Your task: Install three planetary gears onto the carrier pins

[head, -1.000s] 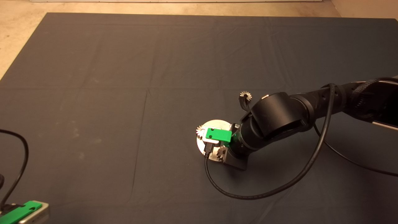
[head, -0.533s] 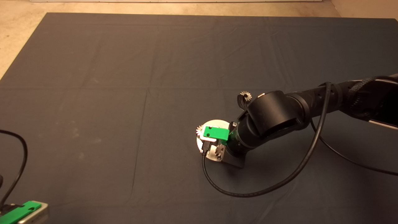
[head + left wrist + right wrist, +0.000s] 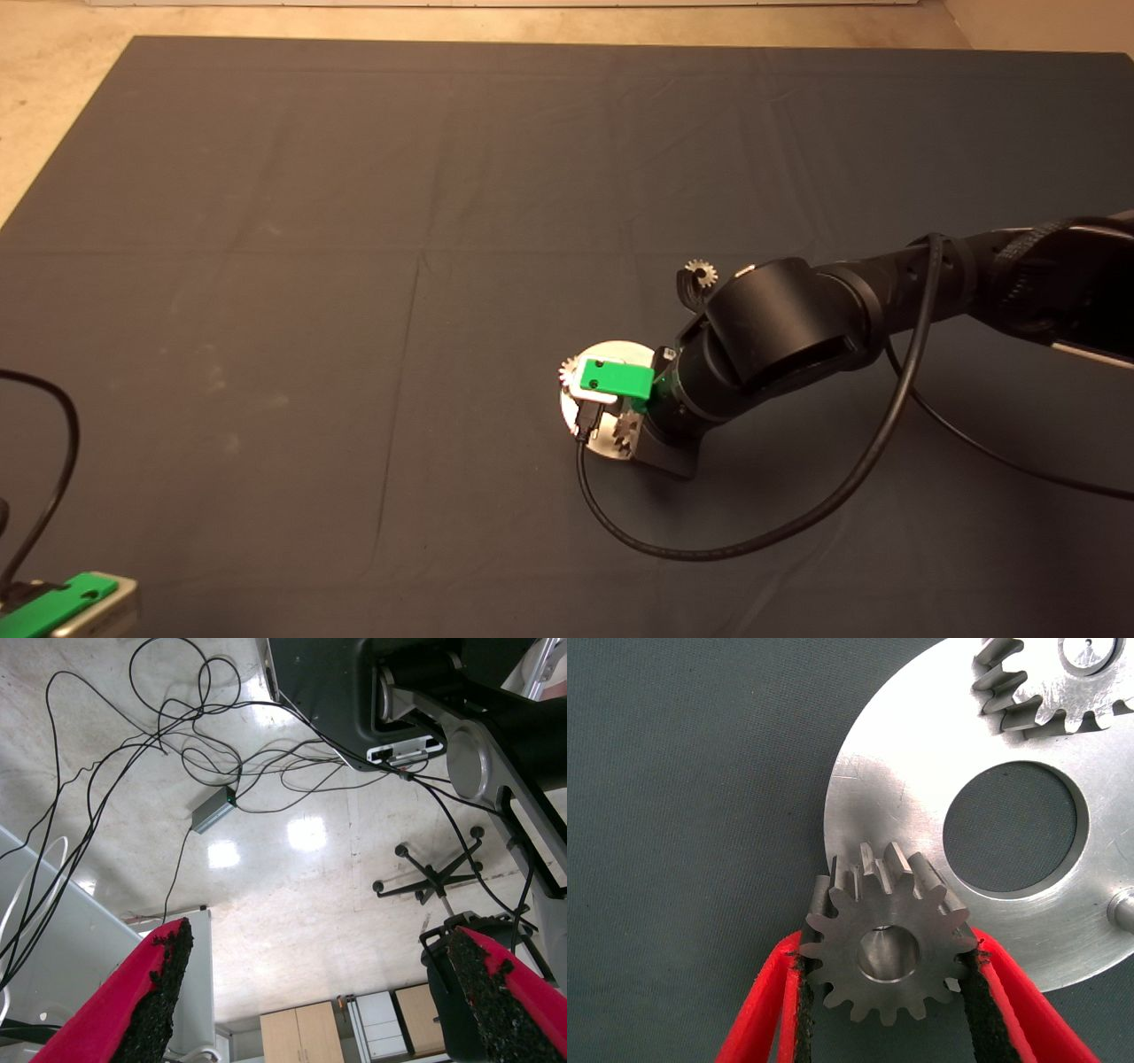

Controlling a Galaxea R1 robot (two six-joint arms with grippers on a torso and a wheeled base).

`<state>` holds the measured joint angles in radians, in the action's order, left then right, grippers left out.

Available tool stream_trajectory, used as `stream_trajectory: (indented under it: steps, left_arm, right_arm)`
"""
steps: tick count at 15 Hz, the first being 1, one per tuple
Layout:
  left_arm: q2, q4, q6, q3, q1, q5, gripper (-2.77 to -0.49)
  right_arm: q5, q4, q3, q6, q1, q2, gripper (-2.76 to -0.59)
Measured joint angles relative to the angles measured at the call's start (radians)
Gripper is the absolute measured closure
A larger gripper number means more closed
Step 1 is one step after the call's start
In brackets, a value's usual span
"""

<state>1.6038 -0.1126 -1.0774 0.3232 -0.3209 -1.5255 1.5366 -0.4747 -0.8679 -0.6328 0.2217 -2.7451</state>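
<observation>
My right gripper [image 3: 888,950] is shut on a planetary gear [image 3: 890,952], its red fingers [image 3: 766,1010] pressing both sides. The gear hangs over the rim of the shiny carrier disc [image 3: 921,788]; something silvery shows in its bore, and I cannot tell if that is a pin. A second gear [image 3: 1045,682] sits on a pin across the centre hole. One bare carrier pin [image 3: 1125,908] stands near the disc's rim. In the head view the held gear [image 3: 567,372] is at the front of the disc [image 3: 611,354], another gear [image 3: 627,430] at its left edge, and a loose gear [image 3: 701,273] lies on the mat behind.
My left gripper [image 3: 62,602] is parked at the mat's lower left corner, fingers [image 3: 155,992] wide apart, its wrist view showing cables and furniture beyond the mat. A black cable [image 3: 735,549] loops on the mat in front of the right arm [image 3: 788,328].
The right gripper has shifted slightly left over the disc with the gear in it, then held still. The left arm has not moved.
</observation>
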Motion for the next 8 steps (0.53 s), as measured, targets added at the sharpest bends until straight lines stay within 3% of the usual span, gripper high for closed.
stream_trajectory:
  steps: [8]
  left_arm:
    - [0.0,0.0,0.002,0.0,0.0,0.0,-2.04]
  right_arm:
    - [-0.001,0.0,0.0,0.0,0.0,0.0,-0.95]
